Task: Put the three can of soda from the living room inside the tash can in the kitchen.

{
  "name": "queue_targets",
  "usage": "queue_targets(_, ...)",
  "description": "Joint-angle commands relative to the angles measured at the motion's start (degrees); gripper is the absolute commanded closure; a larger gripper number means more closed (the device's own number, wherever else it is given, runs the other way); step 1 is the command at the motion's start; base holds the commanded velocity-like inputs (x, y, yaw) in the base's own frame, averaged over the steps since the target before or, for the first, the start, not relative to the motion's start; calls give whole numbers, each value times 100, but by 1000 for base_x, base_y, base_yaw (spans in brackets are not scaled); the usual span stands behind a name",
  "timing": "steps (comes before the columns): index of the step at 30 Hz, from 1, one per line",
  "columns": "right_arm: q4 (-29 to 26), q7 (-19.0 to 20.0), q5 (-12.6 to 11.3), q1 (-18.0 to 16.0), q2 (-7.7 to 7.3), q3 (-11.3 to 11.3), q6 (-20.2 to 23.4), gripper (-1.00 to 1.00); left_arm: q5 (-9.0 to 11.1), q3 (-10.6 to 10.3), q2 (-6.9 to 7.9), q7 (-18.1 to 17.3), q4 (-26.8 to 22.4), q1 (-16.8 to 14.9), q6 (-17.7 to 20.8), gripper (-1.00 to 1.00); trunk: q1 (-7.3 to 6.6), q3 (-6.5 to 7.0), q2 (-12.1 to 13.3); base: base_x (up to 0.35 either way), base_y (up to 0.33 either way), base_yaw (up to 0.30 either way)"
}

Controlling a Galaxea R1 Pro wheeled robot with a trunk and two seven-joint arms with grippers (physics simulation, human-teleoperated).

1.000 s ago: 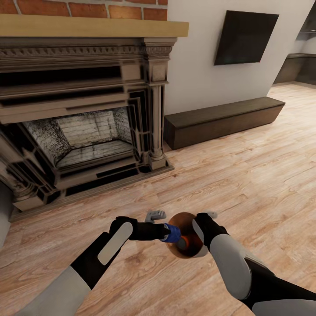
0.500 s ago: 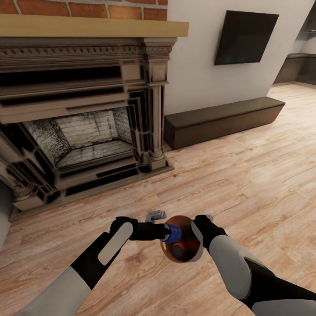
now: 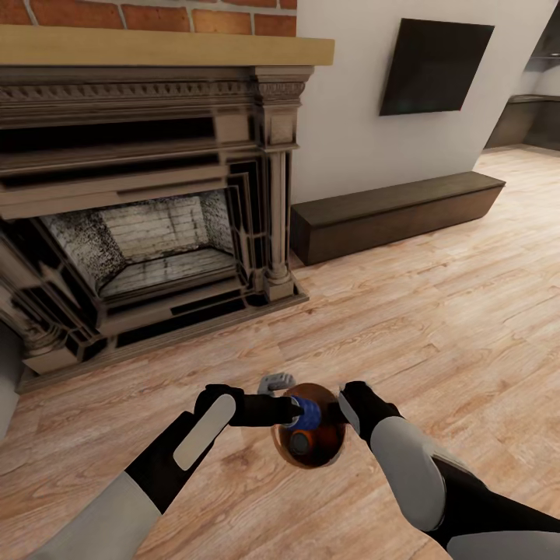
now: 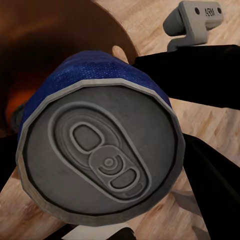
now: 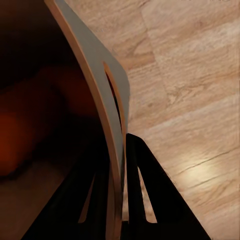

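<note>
- So the dark blue can (image 3: 305, 414) is gripped by the left pincer (image 3: 294, 412), low in the frame's centre, hung over the trash can's (image 3: 330, 449) open mouth.
- That bin's rim is clamped by the right pincer (image 3: 342, 408), above the wood floor (image 3: 435, 311).
- Something orange is glimpsed inside, probably a can already dropped.
- Left to do, judging by this: the blue one released, the kitchen reached.

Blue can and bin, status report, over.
Left gripper shut on blue can, over bin mouth. Right gripper shut on bin rim. Orange glow inside bin. Nothing in the way.
</note>
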Motion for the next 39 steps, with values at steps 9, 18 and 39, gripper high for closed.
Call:
queue_targets(9,-35,381,-71,-3,1,-39,12,100,-188,5,2,4,47,0,-8,100,0,1,0,0,0,0)
queue_targets(18,-45,446,-71,-3,1,-38,18,100,-359,8,-4,-41,389,-6,-112,100,0,1,0,0,0,0)
queue_targets(39,-13,790,-69,-3,1,-38,29,100,-386,1,-119,-49,908,-45,-542,100,0,1,0,0,0,0)
